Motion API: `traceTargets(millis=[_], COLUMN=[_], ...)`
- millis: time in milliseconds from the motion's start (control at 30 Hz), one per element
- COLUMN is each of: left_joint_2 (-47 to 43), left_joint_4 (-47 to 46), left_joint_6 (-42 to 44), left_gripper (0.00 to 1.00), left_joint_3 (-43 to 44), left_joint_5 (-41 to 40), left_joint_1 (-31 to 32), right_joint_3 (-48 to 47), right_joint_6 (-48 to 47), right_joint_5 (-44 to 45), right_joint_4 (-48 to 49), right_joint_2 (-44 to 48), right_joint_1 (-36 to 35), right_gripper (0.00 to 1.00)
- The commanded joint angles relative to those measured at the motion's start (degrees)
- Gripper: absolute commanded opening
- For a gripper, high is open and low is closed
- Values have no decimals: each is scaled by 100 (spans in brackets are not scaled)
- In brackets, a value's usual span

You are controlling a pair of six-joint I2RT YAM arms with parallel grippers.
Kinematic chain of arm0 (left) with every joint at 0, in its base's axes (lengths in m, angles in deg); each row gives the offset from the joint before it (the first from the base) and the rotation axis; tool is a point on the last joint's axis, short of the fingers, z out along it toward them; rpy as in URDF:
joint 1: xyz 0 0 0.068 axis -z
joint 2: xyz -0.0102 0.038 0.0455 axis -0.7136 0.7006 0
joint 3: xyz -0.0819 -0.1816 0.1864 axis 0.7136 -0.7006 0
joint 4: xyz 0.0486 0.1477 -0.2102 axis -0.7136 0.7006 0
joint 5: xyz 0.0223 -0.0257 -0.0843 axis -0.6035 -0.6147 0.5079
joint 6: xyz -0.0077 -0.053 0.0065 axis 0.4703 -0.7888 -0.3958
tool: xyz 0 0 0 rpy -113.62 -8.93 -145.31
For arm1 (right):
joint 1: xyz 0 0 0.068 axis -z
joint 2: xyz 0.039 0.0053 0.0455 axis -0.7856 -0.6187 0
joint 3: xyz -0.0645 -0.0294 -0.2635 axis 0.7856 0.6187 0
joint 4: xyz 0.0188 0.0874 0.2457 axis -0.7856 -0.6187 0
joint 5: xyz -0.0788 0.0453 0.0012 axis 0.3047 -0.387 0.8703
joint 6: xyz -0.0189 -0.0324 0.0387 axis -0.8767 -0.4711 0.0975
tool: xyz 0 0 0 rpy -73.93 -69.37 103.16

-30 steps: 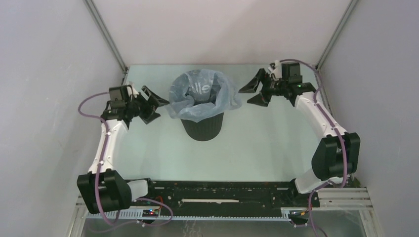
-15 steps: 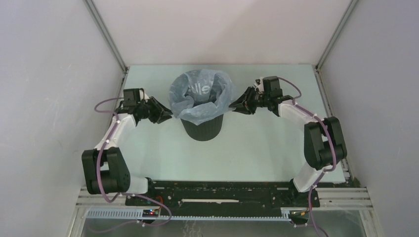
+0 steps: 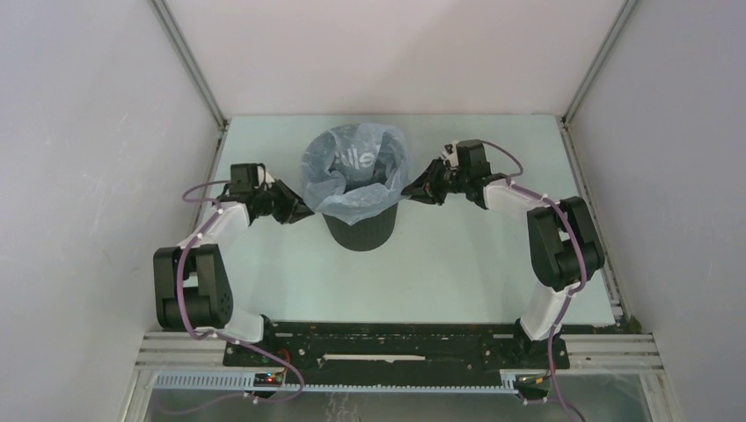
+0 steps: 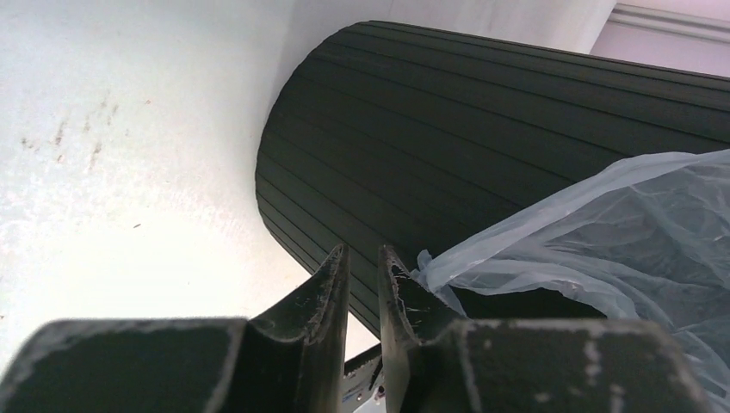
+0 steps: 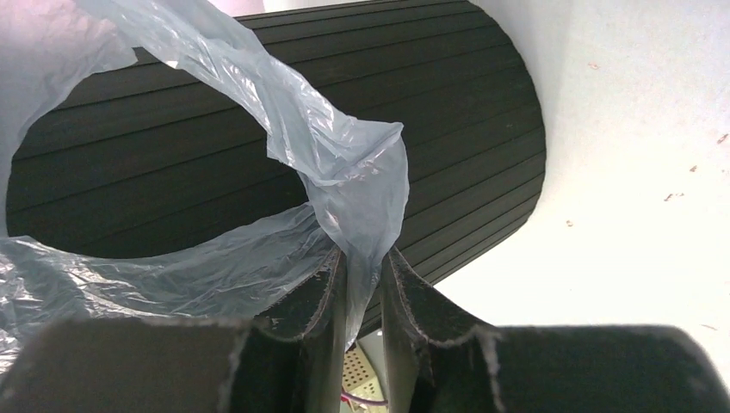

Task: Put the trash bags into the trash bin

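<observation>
The bag (image 3: 356, 167) is already in the bin (image 3: 361, 227), in the middle of the top view; its body hangs inside, and its wrinkly edge stands above the rim and spills a little over the outside wall. We judge that the step in hand is to draw this loose edge down around the rim, from both sides at once.

The right gripper (image 5: 361, 262), at lower centre of its wrist view, is clenched on a twisted tail of the film; the tail runs down between the jaws, just beside the ribbed black wall. The left gripper (image 4: 363, 258), at lower centre of its own view, is closed to a thin slit; we see no film in that slit; a corner of the bag only touches the outer side of one jaw, so this gripper seems to hold nothing.

We think the next move asks the left gripper to spread its jaws and catch that corner; then both sides should pull downward along the wall, evenly and slowly. The film is thin and may tear; the bin stands free on the table (image 3: 475, 264) and could tip if one side pulls harder.
</observation>
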Motion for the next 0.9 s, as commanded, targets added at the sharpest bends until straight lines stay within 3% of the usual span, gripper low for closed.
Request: traceTargets(millis=[0, 200, 400, 600, 667, 733, 867], left_joint_2=[-53, -735, -2342, -3693, -3685, -3390, -2180], left_joint_4=[-163, 1176, 2305, 2681, 2522, 2465, 2672], left_joint_6=[5, 648, 718, 577, 649, 894, 1391], left_gripper=[23, 31, 65, 81, 82, 81, 75], left_joint_3=[-23, 110, 100, 1303, 1961, 2700, 4081], left_joint_5=[65, -967, -2217, -2926, -3018, -3279, -3994], left_joint_1=[100, 80, -174, -48, 311, 1097, 2664], right_joint_3=[-13, -17, -264, -903, -1040, -1076, -1049], right_joint_6=[-217, -551, -1173, -2348, -2605, -2759, -2913], right_joint_5=[69, 155, 80, 476, 518, 547, 638], right_joint_4=[115, -286, -1272, -3036, -3384, -3556, -3869], right_joint_2=[-199, 234, 746, 1482, 1722, 1961, 2315], right_joint_1=[-61, 100, 206, 254, 312, 359, 374], right_gripper=[28, 36, 56, 74, 77, 78, 78])
